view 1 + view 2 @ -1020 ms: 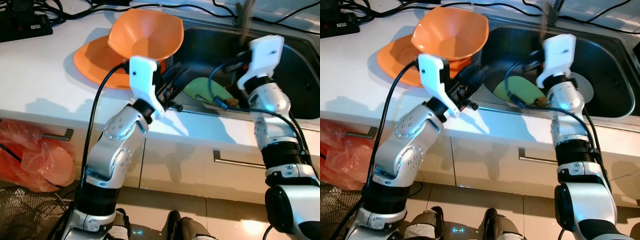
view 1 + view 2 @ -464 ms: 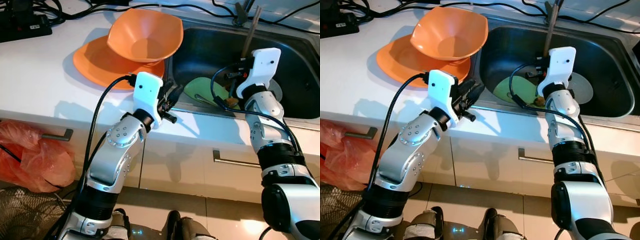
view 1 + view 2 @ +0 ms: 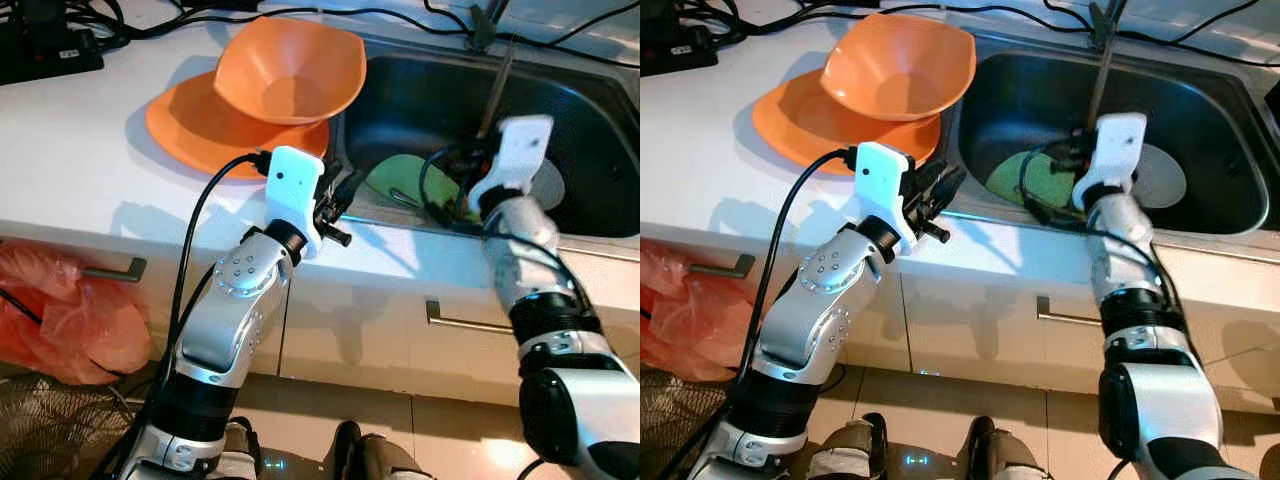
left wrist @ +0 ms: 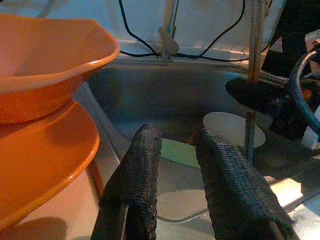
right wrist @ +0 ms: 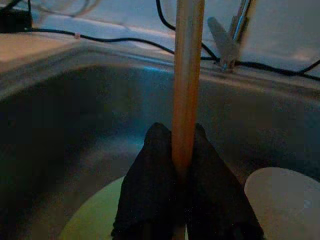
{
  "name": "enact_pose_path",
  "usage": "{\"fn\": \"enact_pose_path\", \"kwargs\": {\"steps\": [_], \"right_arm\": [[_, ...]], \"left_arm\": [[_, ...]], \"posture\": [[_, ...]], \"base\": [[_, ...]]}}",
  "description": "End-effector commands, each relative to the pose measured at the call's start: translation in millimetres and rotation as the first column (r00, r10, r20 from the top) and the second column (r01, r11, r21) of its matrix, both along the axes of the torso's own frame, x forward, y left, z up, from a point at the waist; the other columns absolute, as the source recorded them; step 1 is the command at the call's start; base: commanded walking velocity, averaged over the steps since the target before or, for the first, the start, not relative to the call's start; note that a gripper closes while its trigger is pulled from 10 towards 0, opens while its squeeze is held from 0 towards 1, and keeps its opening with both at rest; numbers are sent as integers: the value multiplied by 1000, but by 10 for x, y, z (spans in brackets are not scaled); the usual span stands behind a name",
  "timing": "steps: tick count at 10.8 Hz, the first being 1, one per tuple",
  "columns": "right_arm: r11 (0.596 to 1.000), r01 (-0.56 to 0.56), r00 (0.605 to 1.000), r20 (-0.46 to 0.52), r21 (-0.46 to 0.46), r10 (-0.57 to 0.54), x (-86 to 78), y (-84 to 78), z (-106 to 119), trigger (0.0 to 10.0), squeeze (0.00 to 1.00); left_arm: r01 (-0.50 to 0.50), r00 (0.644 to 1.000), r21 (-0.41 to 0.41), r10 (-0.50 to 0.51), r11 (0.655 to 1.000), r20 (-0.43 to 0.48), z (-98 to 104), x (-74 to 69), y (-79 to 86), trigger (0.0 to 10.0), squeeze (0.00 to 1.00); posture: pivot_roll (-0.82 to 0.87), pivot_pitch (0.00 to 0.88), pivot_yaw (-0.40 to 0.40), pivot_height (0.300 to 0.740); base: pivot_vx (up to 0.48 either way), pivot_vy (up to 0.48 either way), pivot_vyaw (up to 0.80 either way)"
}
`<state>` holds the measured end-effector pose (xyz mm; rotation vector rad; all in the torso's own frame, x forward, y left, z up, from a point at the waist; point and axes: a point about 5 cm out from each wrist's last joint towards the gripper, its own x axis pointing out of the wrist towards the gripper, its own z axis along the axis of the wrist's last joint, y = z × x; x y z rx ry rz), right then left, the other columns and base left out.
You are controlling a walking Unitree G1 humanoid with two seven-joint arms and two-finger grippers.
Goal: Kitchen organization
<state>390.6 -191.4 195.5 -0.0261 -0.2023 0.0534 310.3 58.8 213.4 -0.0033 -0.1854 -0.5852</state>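
An orange bowl (image 3: 290, 70) rests on an orange plate (image 3: 195, 125) on the white counter, just left of the steel sink (image 3: 600, 140). My left gripper (image 3: 338, 196) hovers at the sink's left rim beside the plate, open and empty, fingers (image 4: 145, 165) pointing into the basin. A green plate (image 3: 398, 178) lies on the sink floor beside a white round disc (image 3: 550, 186). My right gripper (image 5: 180, 170) is down in the sink over the green plate, shut on a long wooden stick (image 3: 497, 85) that stands nearly upright.
A faucet (image 3: 486, 22) and black cables run along the back of the sink. A black power strip (image 3: 45, 45) lies at the counter's back left. Below are cabinet doors with handles (image 3: 470, 322) and an orange plastic bag (image 3: 75, 310).
My left gripper came down a little at the sink rim. My right gripper sank lower into the sink with the wooden stick still held.
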Motion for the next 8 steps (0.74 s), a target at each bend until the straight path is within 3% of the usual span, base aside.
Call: {"fn": "enact_pose_path", "kwargs": {"steps": [1,5,8], "right_arm": [[999,33,999,-27,18,-32,-18,-74,-76,10000,0],[998,51,998,-44,28,-50,-10,-110,-103,10000,0],[999,45,997,-63,30,-43,-14,-92,-153,10000,0]], "left_arm": [[6,1000,-3,-7,1000,-10,-37,-18,-30,10000,0],[20,1000,-15,-20,1000,-13,-31,-22,-59,10000,0],[137,991,-9,-137,991,-4,-8,-110,-131,10000,0]], "posture": [[223,194,-90,740],[220,187,-89,740],[220,195,-90,740]], "base": [[0,0,0],[0,0,0],[0,0,0]]}}
